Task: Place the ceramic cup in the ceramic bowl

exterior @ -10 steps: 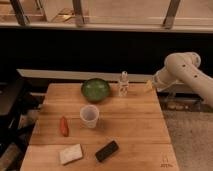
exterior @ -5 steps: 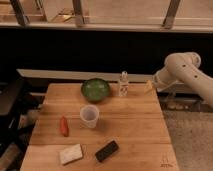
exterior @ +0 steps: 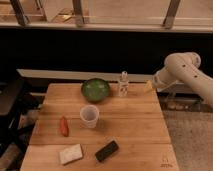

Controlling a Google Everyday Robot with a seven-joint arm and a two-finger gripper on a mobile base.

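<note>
The ceramic cup, a pale handleless tumbler, stands upright near the middle of the wooden table. Just behind it, close to the table's back edge, sits the ceramic bowl, round, dark green and with nothing in it. My gripper hangs at the end of the white arm over the table's back right corner, well to the right of both cup and bowl. It is open and holds nothing.
A slim clear bottle stands between the bowl and my gripper. A red elongated item lies left of the cup. A pale block and a black bar lie near the front edge. A pale grey ledge runs behind the table.
</note>
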